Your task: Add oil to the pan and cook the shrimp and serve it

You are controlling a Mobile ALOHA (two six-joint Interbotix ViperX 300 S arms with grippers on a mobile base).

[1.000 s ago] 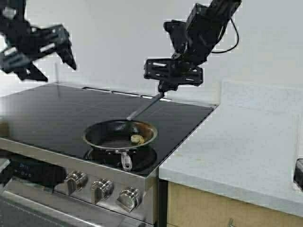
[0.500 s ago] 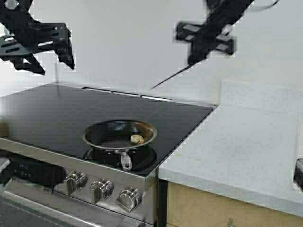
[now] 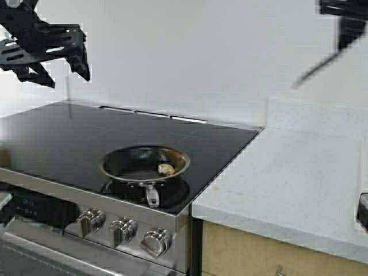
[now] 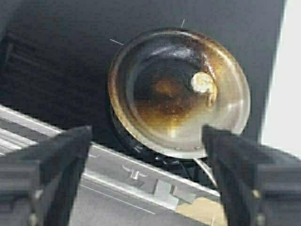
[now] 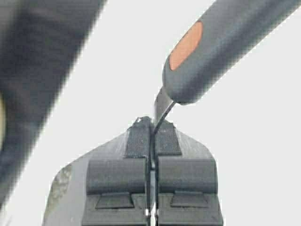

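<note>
Kitchen: black glass cooktop [image 3: 86, 138] with steel control knobs [image 3: 123, 230], pale tabletop [image 3: 287, 184] beside, white wall behind.

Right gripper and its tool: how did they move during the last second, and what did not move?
The right gripper, shut on the spatula, lifted it away from the pan and swung up and to the right, over the counter. The left gripper stayed raised and open above the stove's left side, shifting only slightly. The pan and the shrimp did not move.
</note>
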